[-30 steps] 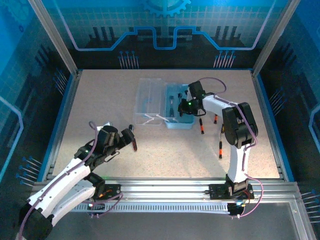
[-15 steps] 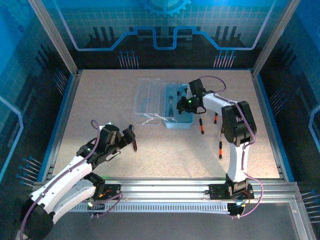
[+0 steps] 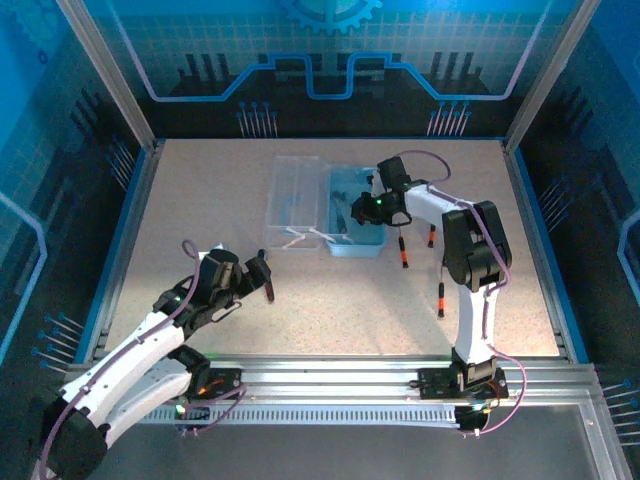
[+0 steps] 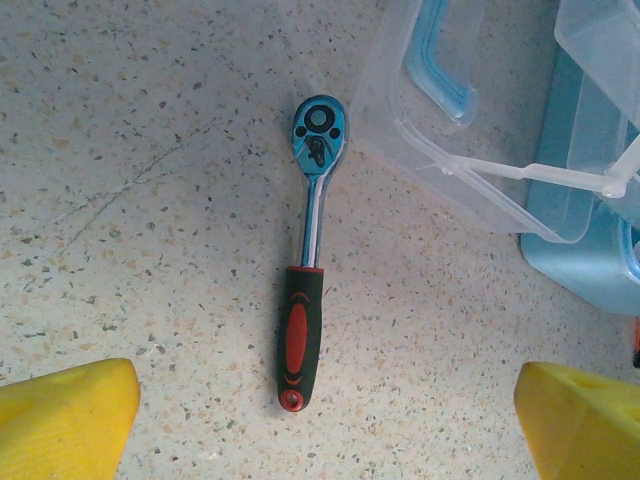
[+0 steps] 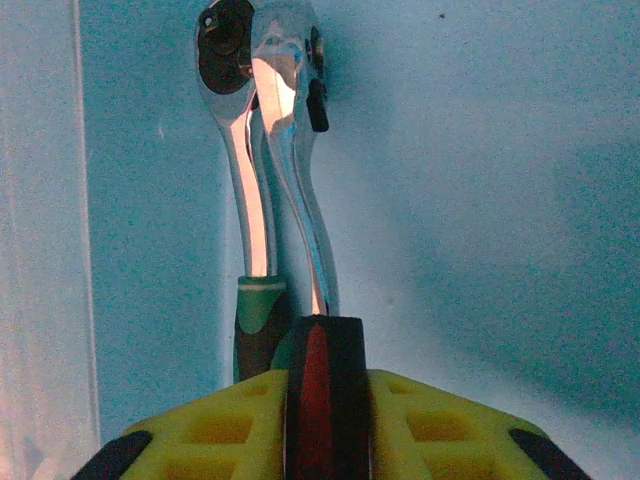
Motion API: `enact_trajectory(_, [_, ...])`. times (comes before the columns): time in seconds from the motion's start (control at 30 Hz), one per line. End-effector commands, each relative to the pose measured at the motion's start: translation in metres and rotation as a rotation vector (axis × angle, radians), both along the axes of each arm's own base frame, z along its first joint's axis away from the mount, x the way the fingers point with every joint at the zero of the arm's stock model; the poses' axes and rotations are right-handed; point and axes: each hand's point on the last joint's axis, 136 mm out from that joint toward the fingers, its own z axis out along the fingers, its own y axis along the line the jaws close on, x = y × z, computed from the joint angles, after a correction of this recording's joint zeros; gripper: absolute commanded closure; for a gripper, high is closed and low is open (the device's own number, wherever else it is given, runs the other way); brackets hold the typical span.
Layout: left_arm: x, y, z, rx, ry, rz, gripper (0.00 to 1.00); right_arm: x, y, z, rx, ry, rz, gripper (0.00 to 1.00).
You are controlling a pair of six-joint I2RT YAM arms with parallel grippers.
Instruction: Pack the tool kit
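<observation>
— Speckled table [image 3: 200,200], blue-lit walls all round. From above, where is the tool kit?

— The tool kit [image 3: 350,246] sits toward 12 o'clock of the table's middle, its clear lid [image 3: 295,190] thrown open at its 9 o'clock. Three screwdrivers [image 3: 403,252] lie on the table at its 3 to 4 o'clock. My right pincer [image 3: 362,210] reaches down into the blue tray. My left pincer [image 3: 262,277] hangs over a loose ratchet on the table at the kit's 7 o'clock, well apart from it.

— And through your left wrist?

— My left pincer [image 4: 325,425] is spread wide and holds nothing. Under it lies a loose ratchet [image 4: 305,290], head at 12 o'clock, black-and-red grip at 6. The lid [image 4: 470,150] and the blue tool kit [image 4: 590,270] are at 2 o'clock, the ratchet's head just beside the lid.

— Your right wrist?

— My right pincer [image 5: 325,420] pinches the black-and-red grip of a chrome ratchet [image 5: 290,150], with no gap I can see, its head at 12 o'clock over the kit's blue floor [image 5: 480,200]. A greenish twin lies against its 9 o'clock side; whether tool or reflection, I cannot tell.
</observation>
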Motion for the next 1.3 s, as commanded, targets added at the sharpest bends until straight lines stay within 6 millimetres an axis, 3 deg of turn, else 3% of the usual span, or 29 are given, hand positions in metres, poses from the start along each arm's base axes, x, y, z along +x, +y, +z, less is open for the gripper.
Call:
enact_trajectory(0.0, [0.003, -0.002, 0.005, -0.012, -0.008, -0.003, 0.03, -0.004, 0.012, 0.023, 0.072, -0.023, 0.046, 0.73])
enact_trajectory(0.23, [0.006, -0.004, 0.006, -0.007, -0.005, -0.009, 0.03, -0.006, 0.018, 0.053, 0.158, -0.055, 0.049, 0.63])
enact_trajectory(0.4, [0.008, -0.007, 0.004, -0.007, 0.006, -0.022, 0.03, -0.005, -0.003, 0.066, 0.052, -0.105, -0.003, 0.63])
enact_trajectory(0.67, [0.014, -0.013, -0.01, 0.027, 0.059, -0.058, 0.15, -0.016, -0.037, 0.091, -0.083, -0.209, -0.083, 0.76])
enact_trajectory(0.83, [0.02, -0.017, -0.026, 0.093, 0.14, -0.095, 0.17, -0.052, -0.045, 0.105, -0.131, -0.302, -0.107, 0.71])
enact_trajectory(1.17, [0.059, -0.018, -0.042, 0.295, 0.204, -0.16, 0.2, -0.148, -0.071, 0.085, -0.154, -0.363, -0.14, 0.69])
enact_trajectory(1.27, [0.072, -0.022, -0.047, 0.323, 0.211, -0.182, 0.25, -0.172, -0.077, 0.08, -0.131, -0.374, -0.153, 0.57])
